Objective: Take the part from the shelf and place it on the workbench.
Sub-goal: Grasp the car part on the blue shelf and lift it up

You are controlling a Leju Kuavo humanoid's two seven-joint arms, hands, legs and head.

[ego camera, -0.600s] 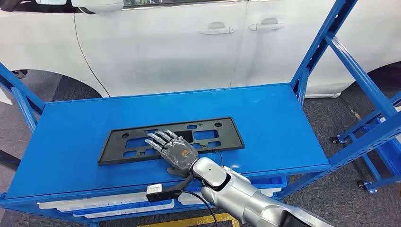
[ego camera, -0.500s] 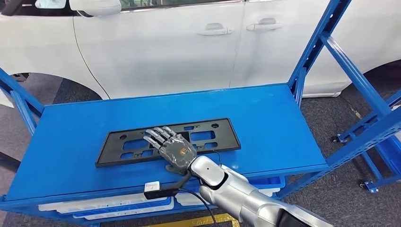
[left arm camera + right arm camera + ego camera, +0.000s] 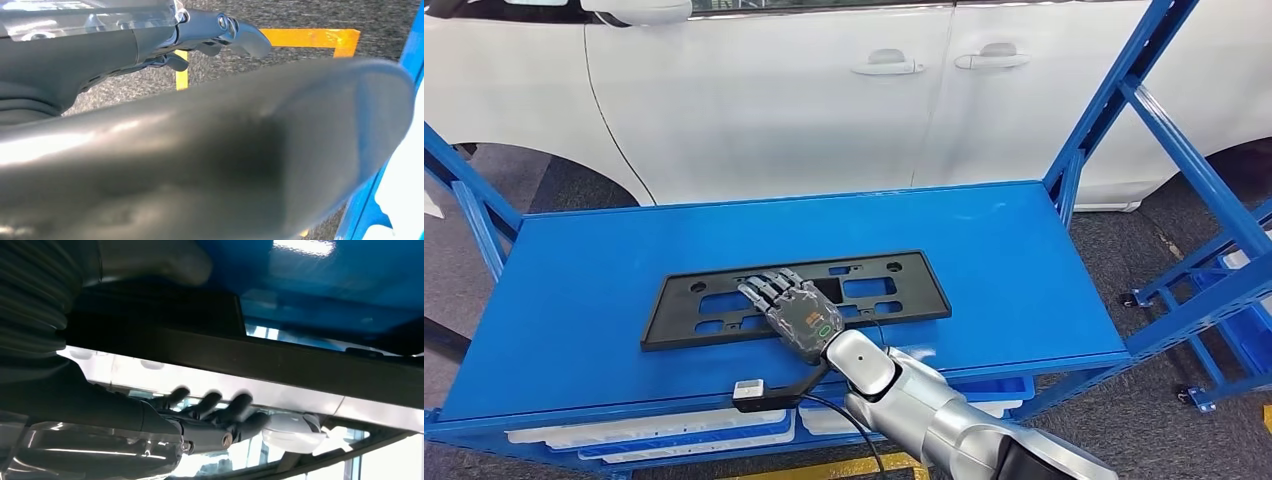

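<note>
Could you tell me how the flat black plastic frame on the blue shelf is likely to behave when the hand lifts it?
The flat black plastic frame is thin and full of cutouts, so probably light. It is long, so its ends may sag or tilt when held mid-length, where the right hand rests. Lying flat, it will not roll.

Blue shelf top bare on both sides of the flat black license plate frame, and behind it to the far edge. Slanted blue uprights close the right end, lower ones the left. White car stands just behind.
</note>
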